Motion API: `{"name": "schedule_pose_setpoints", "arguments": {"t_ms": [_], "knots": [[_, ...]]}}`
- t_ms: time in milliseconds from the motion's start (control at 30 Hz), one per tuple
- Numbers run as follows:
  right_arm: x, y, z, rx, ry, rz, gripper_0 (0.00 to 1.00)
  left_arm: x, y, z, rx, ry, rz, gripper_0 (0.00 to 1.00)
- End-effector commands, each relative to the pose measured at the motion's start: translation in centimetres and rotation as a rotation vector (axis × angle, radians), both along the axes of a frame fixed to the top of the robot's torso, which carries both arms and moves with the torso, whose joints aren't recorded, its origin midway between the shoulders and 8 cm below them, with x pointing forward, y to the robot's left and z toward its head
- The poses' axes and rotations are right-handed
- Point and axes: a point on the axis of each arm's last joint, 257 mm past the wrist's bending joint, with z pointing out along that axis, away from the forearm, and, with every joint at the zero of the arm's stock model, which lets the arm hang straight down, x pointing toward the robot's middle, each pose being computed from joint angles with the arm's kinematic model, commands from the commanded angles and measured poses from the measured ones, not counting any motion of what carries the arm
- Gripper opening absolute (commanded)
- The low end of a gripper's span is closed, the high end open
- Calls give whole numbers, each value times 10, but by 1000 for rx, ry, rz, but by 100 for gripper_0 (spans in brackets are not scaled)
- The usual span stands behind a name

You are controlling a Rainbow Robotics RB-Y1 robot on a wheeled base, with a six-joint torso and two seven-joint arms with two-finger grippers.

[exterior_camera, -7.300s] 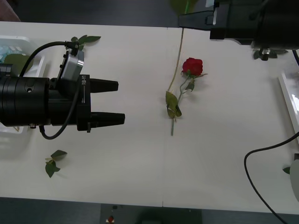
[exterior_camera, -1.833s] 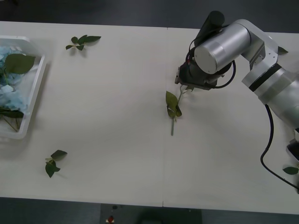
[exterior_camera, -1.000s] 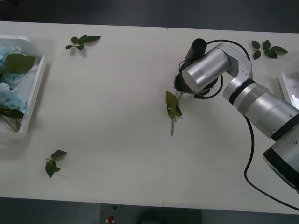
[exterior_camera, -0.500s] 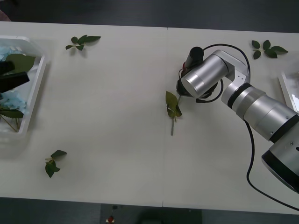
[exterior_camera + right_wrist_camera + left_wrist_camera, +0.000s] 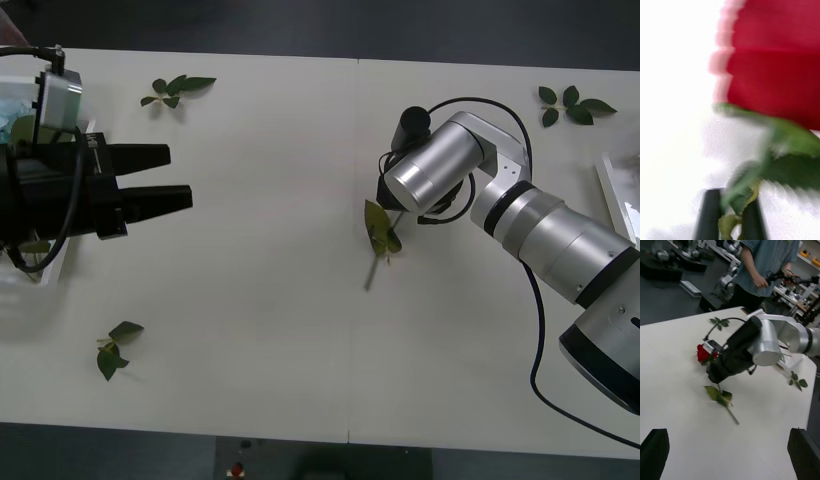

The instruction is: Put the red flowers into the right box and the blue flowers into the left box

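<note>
Reaching over the middle of the white table (image 5: 280, 330), the right arm points its right tool (image 5: 717, 375) down at the red flower (image 5: 703, 353), a single rose. In the right wrist view the two black fingers (image 5: 709, 215) stand close together with the rose's green stem and a curled leaf pinched between them, and the red bloom (image 5: 775, 60) looms just past the tips. The left wrist view shows the bloom beside the tool's end and the leafy stem (image 5: 723, 400) trailing below it toward the table; whether the lower stem touches the surface cannot be told. In the front view the stem and its leaves (image 5: 380, 235) hang just beneath the silver wrist. The left tool (image 5: 160, 180) hovers at the left side of the table with its two black fingers spread apart and nothing between them. Behind that arm the left box (image 5: 50, 275) is partly visible at the table's left edge. A corner of the right box (image 5: 615, 195) shows at the right edge. Loose leaf sprigs (image 5: 178, 88) lie scattered near the table's corners.
</note>
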Motion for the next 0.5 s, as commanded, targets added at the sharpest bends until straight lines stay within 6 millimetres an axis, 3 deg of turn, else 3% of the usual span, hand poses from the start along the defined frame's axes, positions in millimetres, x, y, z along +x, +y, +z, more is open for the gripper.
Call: {"name": "schedule_pose_setpoints", "arguments": {"t_ms": [33, 200, 500], "knots": [[13, 20, 27, 45, -50, -15, 0, -19, -23, 8, 43, 1, -77, 91], [19, 3, 43, 23, -76, -17, 0, -35, -45, -6, 94, 16, -173, 91], [6, -48, 106, -65, -78, -15, 0, -58, -82, -3, 62, -8, -263, 91]]}}
